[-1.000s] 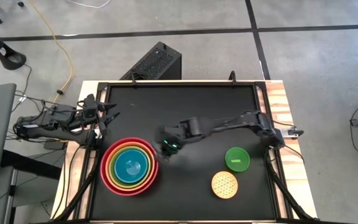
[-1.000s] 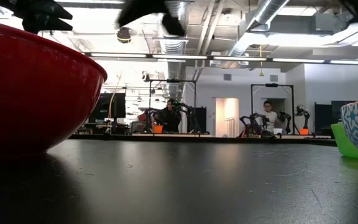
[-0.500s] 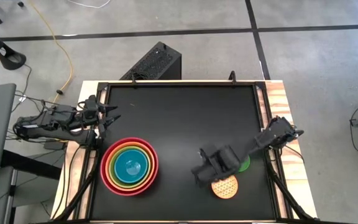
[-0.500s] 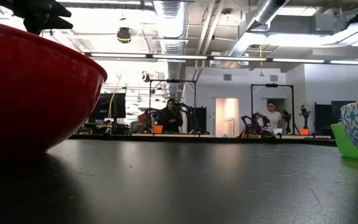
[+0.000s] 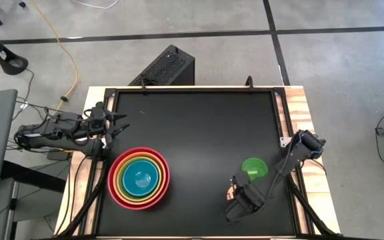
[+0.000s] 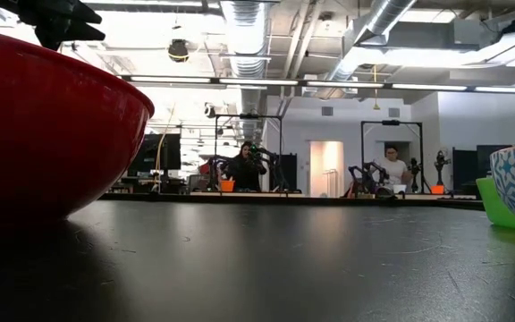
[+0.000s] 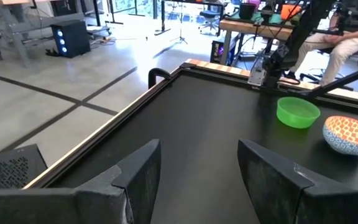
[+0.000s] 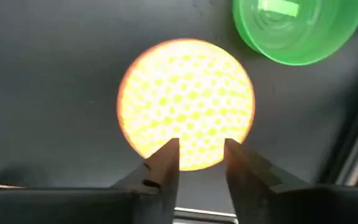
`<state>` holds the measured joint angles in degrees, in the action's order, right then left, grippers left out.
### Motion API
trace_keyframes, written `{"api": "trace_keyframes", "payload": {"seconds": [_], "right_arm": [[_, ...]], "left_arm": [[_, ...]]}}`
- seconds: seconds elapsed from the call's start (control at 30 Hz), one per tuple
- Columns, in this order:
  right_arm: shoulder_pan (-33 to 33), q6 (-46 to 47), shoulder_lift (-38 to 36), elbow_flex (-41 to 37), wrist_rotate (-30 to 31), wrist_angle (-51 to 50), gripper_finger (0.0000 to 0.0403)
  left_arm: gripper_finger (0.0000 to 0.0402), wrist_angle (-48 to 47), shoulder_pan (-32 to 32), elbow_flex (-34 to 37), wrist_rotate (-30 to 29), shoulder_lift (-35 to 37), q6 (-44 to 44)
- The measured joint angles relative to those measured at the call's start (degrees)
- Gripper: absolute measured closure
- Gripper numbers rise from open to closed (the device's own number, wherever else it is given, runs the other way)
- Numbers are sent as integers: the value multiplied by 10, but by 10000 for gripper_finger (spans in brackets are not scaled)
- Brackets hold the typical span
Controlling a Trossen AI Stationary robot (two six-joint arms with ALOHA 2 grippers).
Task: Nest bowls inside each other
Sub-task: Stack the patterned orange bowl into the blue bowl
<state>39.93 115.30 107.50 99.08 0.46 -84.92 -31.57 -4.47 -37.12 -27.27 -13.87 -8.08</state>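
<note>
Red, orange, lime and blue bowls sit nested in one stack (image 5: 139, 177) at the table's near left; its red wall (image 6: 52, 125) fills the low view's left. The small lattice-patterned yellow bowl (image 8: 186, 102) rests upright on the table at the near right. The smallest green bowl (image 5: 254, 168) stands just beyond it. My right gripper (image 8: 201, 146) hangs open above the yellow bowl, pointing down and hiding most of it from above (image 5: 241, 203). It touches nothing. My left gripper (image 7: 197, 155) waits open at the table's left edge (image 5: 115, 123).
The black table (image 5: 199, 127) has a raised frame around it. The green bowl (image 8: 297, 25) lies close beside the yellow one, near the right frame rail. Bare table stretches between the stack and the two small bowls. People and other robots show in the room behind.
My right gripper has swept from beside the nested stack across the table toward its near right corner, coming down a little and rolling about its own axis. It now hangs over the yellow bowl. The bowls have not moved.
</note>
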Motion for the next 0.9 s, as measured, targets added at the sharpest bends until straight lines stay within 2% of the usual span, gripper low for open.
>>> {"api": "trace_keyframes", "payload": {"seconds": [0.13, 0.27, 0.4, 0.5, 0.77, 0.9], "right_arm": [[15, 30, -33, -61, -15, 50, 238], [24, 60, -81, -156, -7, 99, 237], [24, 73, -133, -257, -6, 193, 237], [24, 77, -148, -315, -6, 238, 237], [23, 75, -154, -390, -6, 304, 237], [23, 71, -154, -420, -4, 344, 253]], "left_arm": [[199, 0, 0, 0, 0, 0, -2], [199, 0, 0, 0, -2, 0, -6], [199, 0, 0, 0, -5, 0, -7], [199, 0, 0, 0, -9, 0, -17], [199, 0, 0, 0, -24, 0, -23], [199, 0, 0, 0, -37, 0, -30]]}}
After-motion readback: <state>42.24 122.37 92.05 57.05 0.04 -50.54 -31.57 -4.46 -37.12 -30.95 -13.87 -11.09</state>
